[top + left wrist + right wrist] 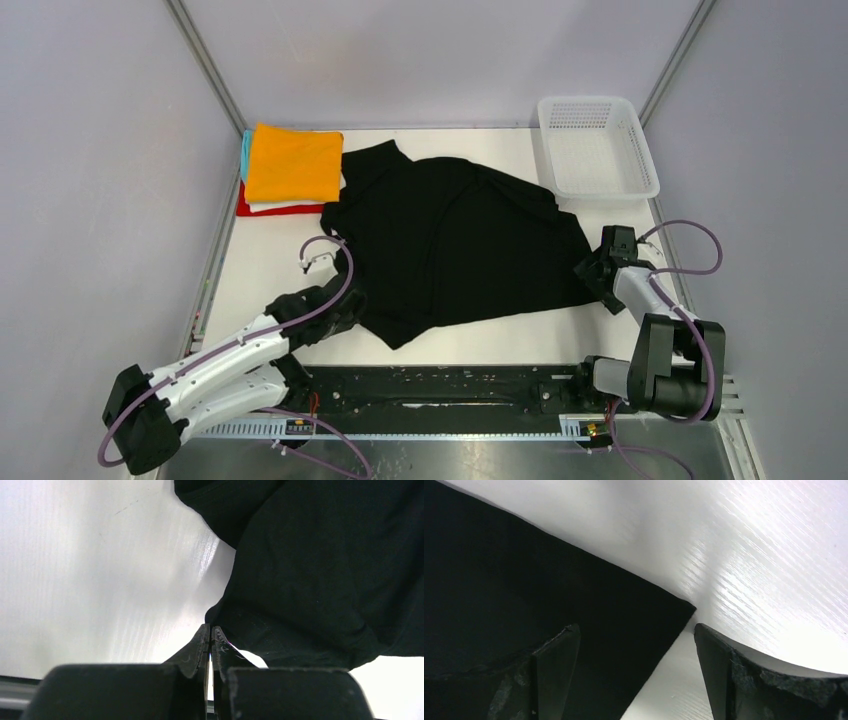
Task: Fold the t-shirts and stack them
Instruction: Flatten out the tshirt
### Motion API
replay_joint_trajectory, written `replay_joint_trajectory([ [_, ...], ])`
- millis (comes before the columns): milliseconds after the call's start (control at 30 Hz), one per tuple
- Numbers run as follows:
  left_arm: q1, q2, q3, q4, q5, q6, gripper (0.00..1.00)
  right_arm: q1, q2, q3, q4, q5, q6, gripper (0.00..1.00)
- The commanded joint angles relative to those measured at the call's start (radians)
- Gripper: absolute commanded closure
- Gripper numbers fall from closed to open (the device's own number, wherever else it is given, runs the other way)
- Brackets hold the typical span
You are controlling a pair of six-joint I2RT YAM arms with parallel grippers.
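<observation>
The black t-shirt (450, 240) lies spread over the middle of the table (258, 262). It is rumpled, with its collar end pointing toward the far left corner and its hem side reaching toward the right edge.

In the far left corner sits a stack of folded shirts. The orange shirt (293, 162) is on top, with a sliver of the white shirt (292, 206) under it and the red shirt (256, 211) at the bottom. The teal shirt (245, 150) peeks out along the stack's left side. A white mesh basket (598, 103) stands in the far right corner, its near left corner at the black shirt's edge.

The left claw (210, 630) is low at the black shirt's near left edge, with its fingers pressed together. The cloth's edge meets their tips, but whether any fabric is nipped between them cannot be told.

The right claw (635, 627) is spread wide at the shirt's corner by the right edge of the table. One finger is over the black cloth, the other is over bare table, and the corner of the cloth lies between them.
</observation>
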Motion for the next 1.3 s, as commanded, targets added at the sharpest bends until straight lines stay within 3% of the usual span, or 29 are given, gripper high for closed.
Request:
replay_joint_trajectory([
  [0, 0.001, -0.082, -0.045, 0.108, 0.007, 0.03, 1.0, -0.006, 0.061, -0.003, 0.037, -0.094, 0.024, 0.09],
  [133, 0.001, -0.095, -0.043, 0.09, -0.004, 0.016, 1.0, -0.006, 0.093, -0.001, 0.072, -0.134, 0.012, 0.16],
  [300, 0.001, -0.094, -0.04, 0.049, -0.024, -0.037, 1.0, -0.006, 0.131, 0.005, 0.13, -0.189, -0.001, 0.32],
  [467, 0.001, -0.073, -0.005, 0.048, -0.038, -0.032, 1.0, -0.006, 0.172, 0.015, 0.163, -0.236, -0.01, 0.68],
  [500, 0.001, -0.067, 0.001, 0.049, -0.054, -0.037, 1.0, -0.006, 0.177, 0.018, 0.165, -0.243, -0.014, 0.83],
  [533, 0.001, -0.06, 0.008, 0.054, -0.067, -0.038, 1.0, -0.006, 0.177, 0.02, 0.168, -0.25, -0.02, 0.91],
  [600, 0.001, -0.042, 0.03, 0.058, -0.093, -0.039, 1.0, -0.006, 0.165, 0.023, 0.171, -0.258, -0.032, 1.0],
  [967, 0.001, -0.057, 0.178, 0.108, -0.293, 0.05, 1.0, -0.005, -0.143, -0.01, 0.156, -0.266, -0.084, 1.0],
  [1267, 0.001, -0.2, 0.226, 0.375, -0.431, 0.237, 1.0, 0.003, -0.347, 0.072, 0.087, -0.343, -0.116, 1.0],
])
